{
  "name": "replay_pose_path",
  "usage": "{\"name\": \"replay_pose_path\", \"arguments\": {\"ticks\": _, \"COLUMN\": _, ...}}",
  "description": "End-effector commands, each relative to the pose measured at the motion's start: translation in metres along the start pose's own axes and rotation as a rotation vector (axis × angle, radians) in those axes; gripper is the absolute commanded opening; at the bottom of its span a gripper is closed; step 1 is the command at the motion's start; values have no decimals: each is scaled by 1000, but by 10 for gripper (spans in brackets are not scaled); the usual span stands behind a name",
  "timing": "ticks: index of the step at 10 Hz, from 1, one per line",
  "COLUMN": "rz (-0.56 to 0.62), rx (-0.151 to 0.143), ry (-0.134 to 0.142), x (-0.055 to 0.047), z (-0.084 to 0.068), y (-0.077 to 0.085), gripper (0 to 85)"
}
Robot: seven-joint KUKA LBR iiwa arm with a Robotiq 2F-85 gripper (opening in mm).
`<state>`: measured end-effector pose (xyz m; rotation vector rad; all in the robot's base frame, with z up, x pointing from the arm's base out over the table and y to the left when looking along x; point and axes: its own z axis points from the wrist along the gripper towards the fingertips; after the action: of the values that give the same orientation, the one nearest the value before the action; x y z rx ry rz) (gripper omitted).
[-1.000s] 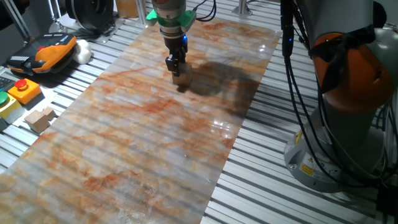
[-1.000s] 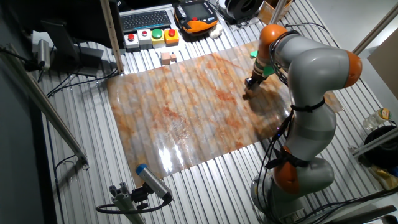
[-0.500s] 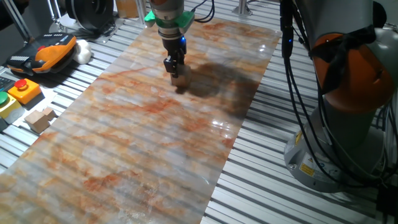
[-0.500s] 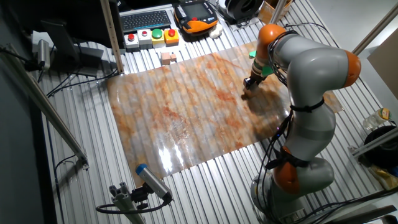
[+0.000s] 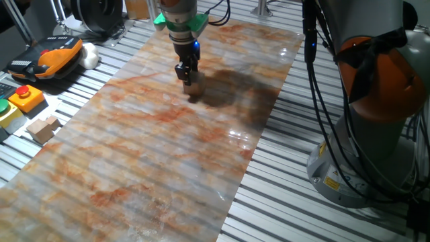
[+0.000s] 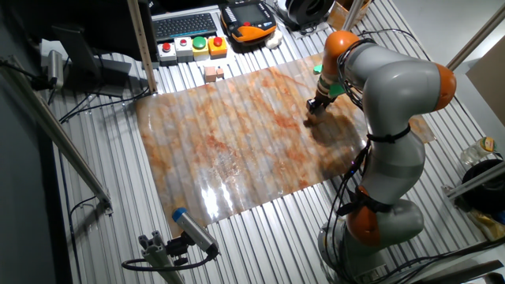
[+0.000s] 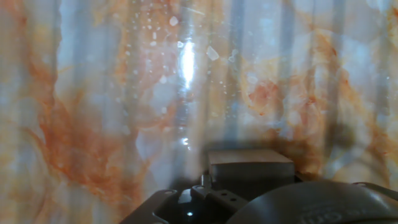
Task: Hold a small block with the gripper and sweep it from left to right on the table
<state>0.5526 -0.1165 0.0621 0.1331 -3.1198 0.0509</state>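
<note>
Black two-fingered tool (image 5: 188, 75), blue-lit under a green ring, clamped on the small block (image 5: 191, 87), a plain light-tan wooden cube with flat faces. Block down against the glossy, marbled orange-and-grey table (image 5: 134, 154), near its far end, well apart from the joined tan blocks (image 5: 42, 128) on ribbed metal slats (image 5: 282, 195).

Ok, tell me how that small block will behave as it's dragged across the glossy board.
The small block looks like rigid wood, so it likely won't flex in the gripper. Its flat faces suggest sliding, not rolling. The table gleams, so drag is probably low.
</note>
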Motion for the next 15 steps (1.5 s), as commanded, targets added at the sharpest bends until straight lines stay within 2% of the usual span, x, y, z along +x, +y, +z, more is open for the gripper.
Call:
{"name": "replay_pose_path", "arguments": {"ticks": 1, "rz": 3, "rx": 1, "ry": 1, "x": 0, "z": -1, "y": 1, "gripper": 0}}
{"name": "replay_pose_path", "arguments": {"ticks": 15, "rz": 35, "rx": 3, "ry": 6, "x": 0, "z": 2, "y": 22, "gripper": 0}}
